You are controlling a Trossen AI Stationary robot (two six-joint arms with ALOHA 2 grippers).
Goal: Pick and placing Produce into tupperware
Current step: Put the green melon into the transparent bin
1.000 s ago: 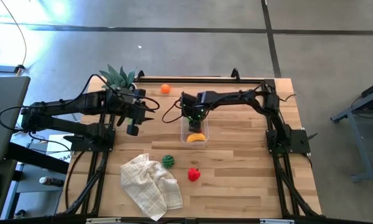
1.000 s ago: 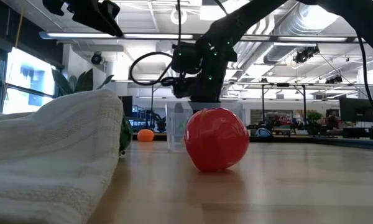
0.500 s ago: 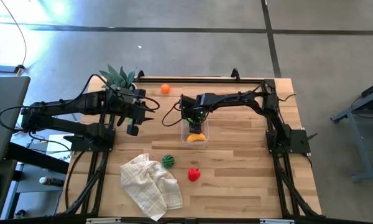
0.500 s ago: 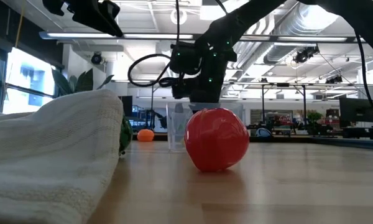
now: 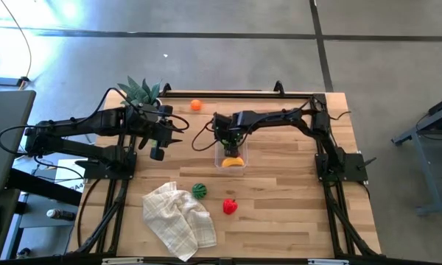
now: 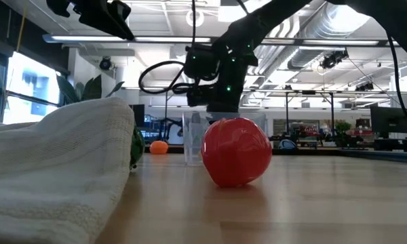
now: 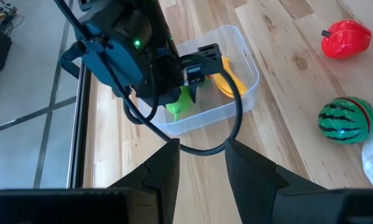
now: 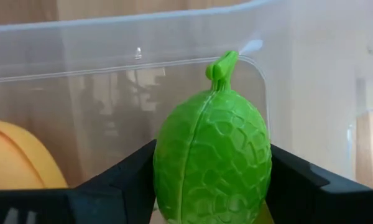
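The clear tupperware stands mid-table with a yellow banana in it. My right gripper reaches down into the tub, shut on a bumpy green piece with a short stem. My left gripper hovers open above the table to the tub's left, nothing between its fingers. An orange ball lies by the far edge. A striped melon and a red piece lie on the wood nearer the front. My right gripper pinches the green piece by its two bulging sides between its two fingers. The fingers come from above, pointing steeply down into the tub. The stem points away from the wrist. Whether the piece touches the tub's floor, I cannot tell.
A white checked cloth lies crumpled at the front left, touching the melon. A spiky green plant stands at the far left corner, beside my left arm. Bare wood stretches to the right of the tub.
My right gripper has rolled slightly about its own axis while staying over the tub with the green piece.
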